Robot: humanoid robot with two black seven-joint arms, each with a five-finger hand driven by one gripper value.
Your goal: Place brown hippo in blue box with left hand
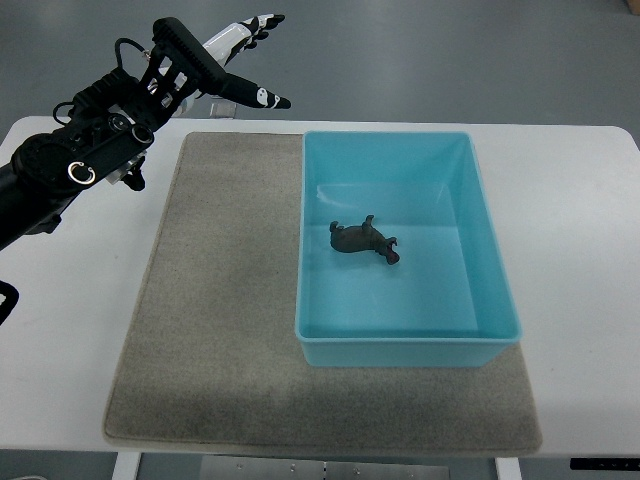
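Observation:
A small brown hippo (364, 240) lies on its side on the floor of the blue box (500, 290), near the box's middle. The box stands on the right part of a grey mat (220, 310). My left hand (245, 60) is raised at the upper left, beyond the mat's far edge and just left of the box. Its fingers are spread and hold nothing. The left arm comes in from the left edge. The right arm does not show.
The mat lies on a white table (580, 200). The table's far edge runs just behind the box and the near edge lies below the mat. Grey floor shows beyond the table.

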